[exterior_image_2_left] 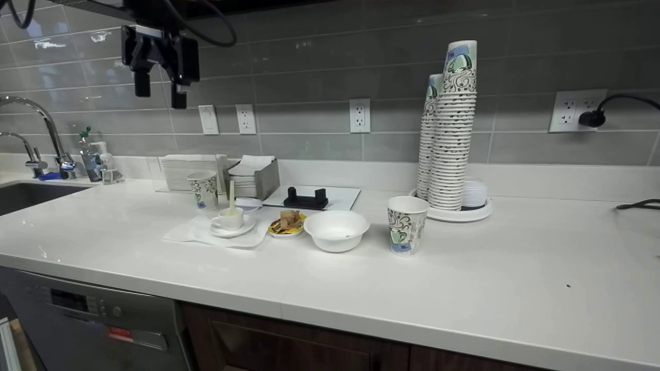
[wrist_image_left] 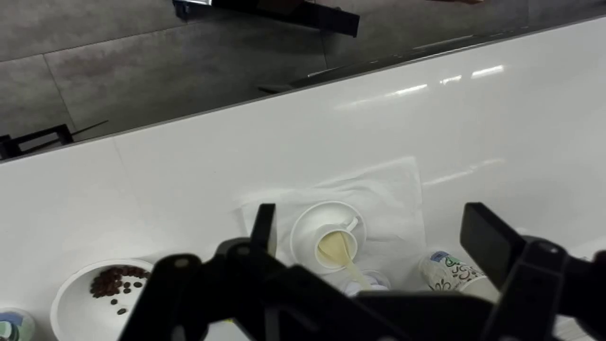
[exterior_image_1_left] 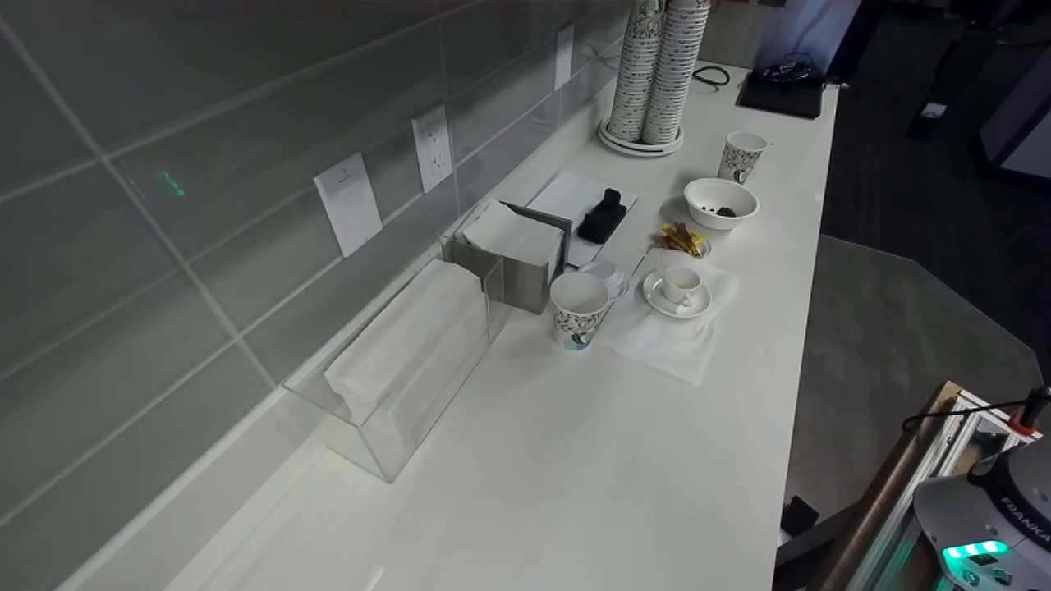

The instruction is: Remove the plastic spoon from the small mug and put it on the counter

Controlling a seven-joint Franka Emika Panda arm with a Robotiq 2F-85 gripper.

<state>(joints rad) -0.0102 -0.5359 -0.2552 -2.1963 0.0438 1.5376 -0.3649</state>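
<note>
- Locate the plastic spoon (wrist_image_left: 343, 258): it stands in the small mug (exterior_image_2_left: 230, 220), bowl end down. The mug sits on a saucer (wrist_image_left: 305, 225), over a napkin (wrist_image_left: 395, 203) spread on the counter (exterior_image_2_left: 490, 278).
- Check the gripper (exterior_image_2_left: 160, 94): its fingers (wrist_image_left: 485, 237) are spread well apart, hold nothing, and hang high above the counter.
- Take hold of the handle (exterior_image_2_left: 232, 191) at its upper part, above the mug's mouth. It looks nearly upright in an exterior view and slants over the rim in the wrist view; you cannot read the exact lean from these frames.
- Expect a light, fairly stiff part with some flex along the handle. Smooth plastic may turn or slip, so centre the handle between the fingers before you grip, and use modest force.
- Treat the mug as small and easily tipped, and likely brittle. Do not bear on it or its saucer.
- Lift straight up at first. The spoon's bowl fills much of the mug's mouth, so a sideways pull could catch the rim and drag the mug along.
- Set the spoon down low over bare counter before you release; dropped, it may bounce or slide.
</note>
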